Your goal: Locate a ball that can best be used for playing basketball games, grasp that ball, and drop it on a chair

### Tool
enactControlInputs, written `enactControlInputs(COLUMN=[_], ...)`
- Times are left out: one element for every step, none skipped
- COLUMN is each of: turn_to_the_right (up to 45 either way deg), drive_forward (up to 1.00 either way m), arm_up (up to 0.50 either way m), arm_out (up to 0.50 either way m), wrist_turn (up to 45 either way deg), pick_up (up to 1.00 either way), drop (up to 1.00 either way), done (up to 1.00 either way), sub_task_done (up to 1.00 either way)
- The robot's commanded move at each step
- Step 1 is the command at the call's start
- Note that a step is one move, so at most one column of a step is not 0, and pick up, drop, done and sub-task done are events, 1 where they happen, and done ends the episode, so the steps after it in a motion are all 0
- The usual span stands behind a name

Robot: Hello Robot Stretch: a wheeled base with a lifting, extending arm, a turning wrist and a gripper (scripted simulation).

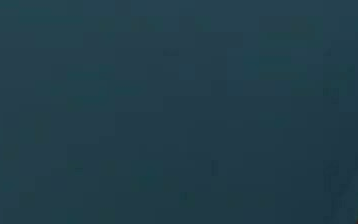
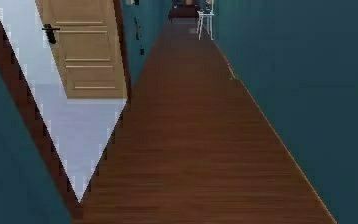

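Facing a teal wall (image 1: 177, 110), I judge finding the ball, grasping and dropping all remain; my pincer's state I cannot tell

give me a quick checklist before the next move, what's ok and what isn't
1. Way straight ahead: not ok. A teal wall stands close in the forward view.
2. Free route: ok. The hallway's wooden floor runs bare far up the arm side view.
3. Door: ok. The wooden door at the arm side view's left stands off the middle of the hallway.
4. Ball located: cannot tell. The dark things at the hallway's far end are too small to name.
5. Chair located: cannot tell. A white legged thing at the far end may be one.
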Motion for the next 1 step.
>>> enactControlInputs(turn_to_the_right=[-24.0], drive_forward=[0.0], arm_up=[0.0], arm_out=[0.0], wrist_turn=[0.0], pick_up=[0.0], drop=[0.0], done=[0.0], sub_task_done=[0.0])
